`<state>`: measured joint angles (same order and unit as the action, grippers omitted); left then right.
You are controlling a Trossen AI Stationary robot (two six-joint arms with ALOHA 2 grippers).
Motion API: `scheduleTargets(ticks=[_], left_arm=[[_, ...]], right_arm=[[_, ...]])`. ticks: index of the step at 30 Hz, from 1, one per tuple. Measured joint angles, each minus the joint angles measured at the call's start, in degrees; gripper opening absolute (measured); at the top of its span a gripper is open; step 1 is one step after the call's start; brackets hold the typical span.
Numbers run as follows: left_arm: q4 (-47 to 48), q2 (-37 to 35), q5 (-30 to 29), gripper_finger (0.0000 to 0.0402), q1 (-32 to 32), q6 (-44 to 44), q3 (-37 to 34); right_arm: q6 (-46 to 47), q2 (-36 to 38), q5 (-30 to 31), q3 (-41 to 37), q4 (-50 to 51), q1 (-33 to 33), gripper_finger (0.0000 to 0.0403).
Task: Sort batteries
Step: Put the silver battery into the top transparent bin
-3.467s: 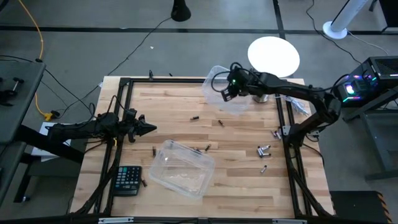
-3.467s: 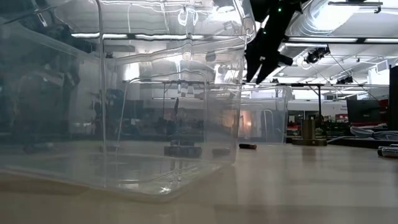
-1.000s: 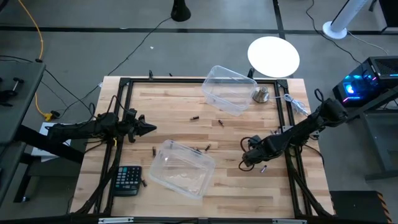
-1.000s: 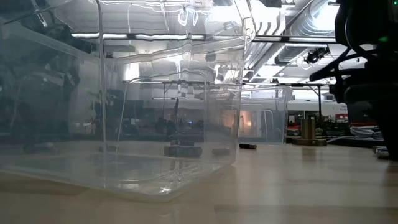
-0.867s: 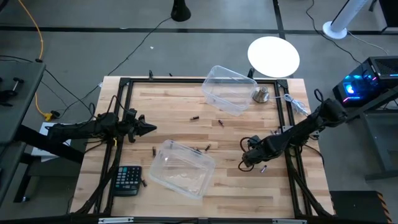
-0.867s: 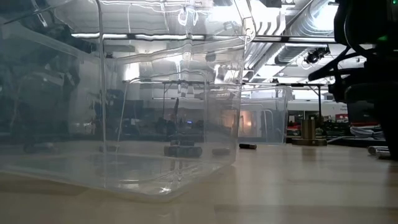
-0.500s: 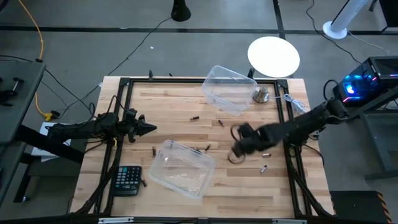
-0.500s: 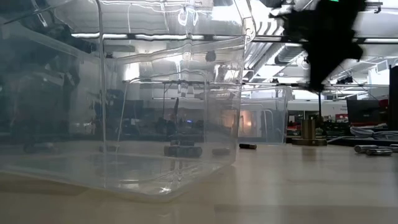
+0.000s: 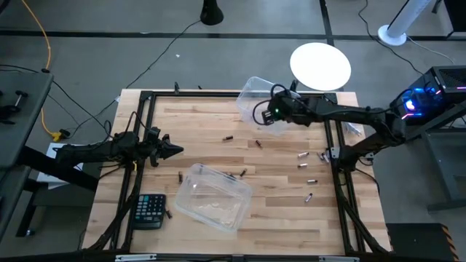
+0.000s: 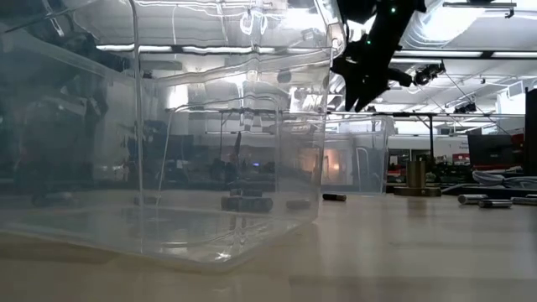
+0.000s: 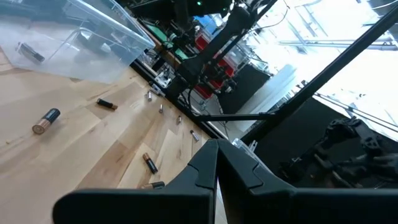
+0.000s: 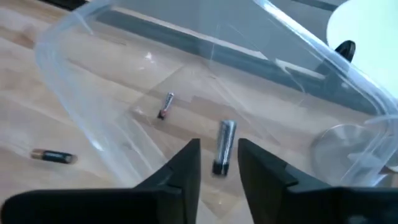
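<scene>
Just beyond right tool (image 12: 216, 163), silver battery (image 12: 224, 145), over bin (image 12: 298, 74)

We count two clear containers: one (image 9: 211, 198) near the front edge of the table (image 9: 196, 120) and one (image 9: 251, 91) at its far edge. There is one black calculator (image 9: 151, 210) by the front left corner and one metal knob (image 10: 417, 180). Of loose batteries (image 9: 302, 154) on the wood we count about eleven: about six dark ones and five silvery ones towards the right edge. Inside the far container we see one more, and another in the air over it.
</scene>
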<state>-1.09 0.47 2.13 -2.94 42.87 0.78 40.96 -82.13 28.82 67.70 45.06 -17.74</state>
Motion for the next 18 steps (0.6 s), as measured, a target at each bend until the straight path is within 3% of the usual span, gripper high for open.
scheduleTargets(ticks=[6,13,18], left_arm=[[0.0,0.0,0.0,0.0,0.0,0.0,0.0],[0.0,0.0,0.0,0.0,0.0,0.0,0.0],[0.0,0.0,0.0,0.0,0.0,0.0,0.0]], right_arm=[[-2.5,0.7,-4.5,0.0,2.6,0.5,0.0153],[5.6,8.5,-2.1,0.0,23.6,12.9,0.0172],[13.6,12.8,-9.4,-3.6,34.7,20.0,0.0172]])
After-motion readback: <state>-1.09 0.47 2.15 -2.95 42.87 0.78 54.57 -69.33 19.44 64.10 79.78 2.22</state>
